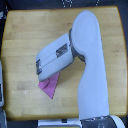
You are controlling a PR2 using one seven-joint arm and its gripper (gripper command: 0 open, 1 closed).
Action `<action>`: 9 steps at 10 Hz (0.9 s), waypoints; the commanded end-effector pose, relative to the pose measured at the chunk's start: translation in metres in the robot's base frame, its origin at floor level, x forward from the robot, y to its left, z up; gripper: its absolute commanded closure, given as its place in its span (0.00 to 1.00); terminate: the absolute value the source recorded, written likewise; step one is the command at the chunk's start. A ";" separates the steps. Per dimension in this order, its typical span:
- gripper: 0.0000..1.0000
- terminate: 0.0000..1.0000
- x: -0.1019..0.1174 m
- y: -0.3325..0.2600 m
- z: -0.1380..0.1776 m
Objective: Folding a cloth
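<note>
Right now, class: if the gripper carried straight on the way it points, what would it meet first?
The gripper points toward the exterior view's lower left, over the pink cloth. Beyond its tip lies only bare wooden tabletop, probably met first; height is unclear.

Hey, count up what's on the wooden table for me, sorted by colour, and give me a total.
Pink-magenta: 1, the cloth, partly under the tool
White-grey: 1, the robot arm reaching over the table
Total: 2
Dark shapes at the picture's edges are too blurred to name, so they are left out.
</note>
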 end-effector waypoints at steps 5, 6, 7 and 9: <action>0.00 0.00 0.003 -0.014 0.009; 0.00 0.00 0.001 -0.014 0.010; 0.00 0.00 0.000 -0.015 0.011; 0.00 0.00 -0.001 -0.018 0.012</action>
